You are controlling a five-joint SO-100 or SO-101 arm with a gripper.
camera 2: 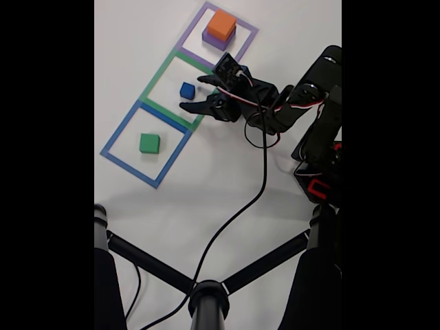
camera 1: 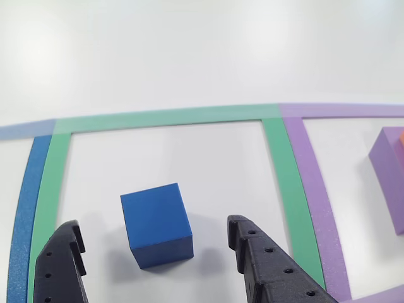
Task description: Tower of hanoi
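The small blue cube (camera 1: 156, 225) sits loose inside the green tape square (camera 1: 276, 158) in the middle of the desk (camera 1: 189, 50), so bring your spread, empty hand (camera 1: 153, 243) down squarely until both fingers flank its flat sides before pinching.

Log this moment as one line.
gripper: open, astride blue cube | cube: green square | green block: blue square | orange on purple: purple square

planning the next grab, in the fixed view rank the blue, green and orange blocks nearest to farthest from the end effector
1. blue block, in the green tape square, just left of the open end effector.
2. orange block, up top on the purple block.
3. green block, lower left.
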